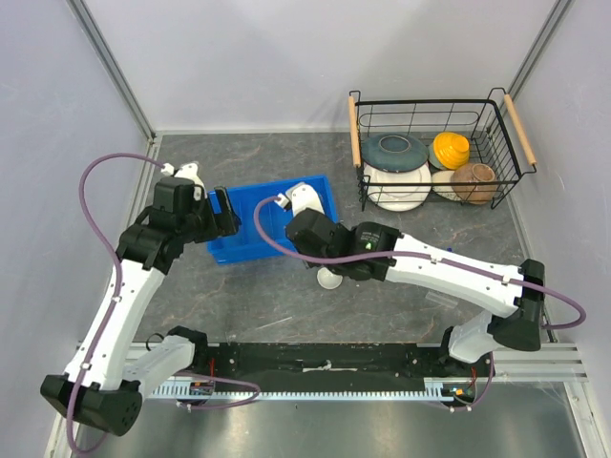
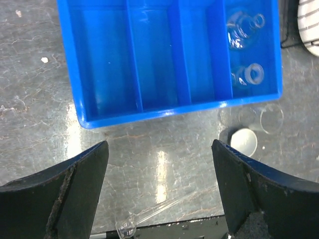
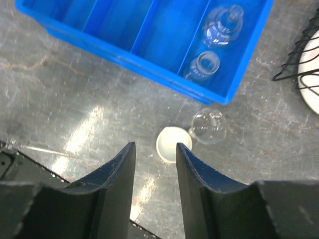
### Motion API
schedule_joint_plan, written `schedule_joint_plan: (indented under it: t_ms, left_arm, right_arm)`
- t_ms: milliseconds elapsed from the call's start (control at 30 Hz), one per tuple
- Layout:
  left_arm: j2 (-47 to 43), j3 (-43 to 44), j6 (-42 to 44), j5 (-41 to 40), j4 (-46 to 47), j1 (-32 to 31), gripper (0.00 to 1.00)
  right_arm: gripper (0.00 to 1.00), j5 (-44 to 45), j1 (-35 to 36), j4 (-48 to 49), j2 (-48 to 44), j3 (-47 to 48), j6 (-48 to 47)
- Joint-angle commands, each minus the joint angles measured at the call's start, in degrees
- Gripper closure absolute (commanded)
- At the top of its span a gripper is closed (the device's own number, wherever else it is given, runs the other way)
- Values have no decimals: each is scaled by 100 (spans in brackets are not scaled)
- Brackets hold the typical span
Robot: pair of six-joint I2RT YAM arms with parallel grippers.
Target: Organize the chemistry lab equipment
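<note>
One risk: right gripper, half-spread and empty, has the white dish just past its fingertips, touching an upright beaker; nudging either may tip glass; left gripper gapes empty.

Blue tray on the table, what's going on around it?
Two robot arms are sorting lab glassware. The blue tray holds two glass pieces in one end compartment. The right arm's fingers hover open and empty over a white dish beside an upright glass beaker on the table. The left arm's fingers hang wide open near the tray, empty.
</note>
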Motion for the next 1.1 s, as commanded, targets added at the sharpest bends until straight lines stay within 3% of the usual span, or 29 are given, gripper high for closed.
schedule_joint_plan:
  t_ms: [0,233,467,733,1067]
  left_arm:
    - [356,215,-57,517,335,685,9]
    - [822,189,-268,965,361,1696,8]
    - [1201,259,-627,1274,352,3223,5]
    - [1104,-794,-1077,2608,941,5078,5]
    - [1139,-1569,-1367,3524,1565,6416,7]
  right_arm:
    - [54,-169,250,427,-457,-583,203]
    - [54,-214,654,761,-704,-1130,318]
    - [54,-319,865,937,-713,-1262,283]
    - [54,-443,1268,727,-344,-832,248]
    - [54,-284,1753,313,-27,-541,318]
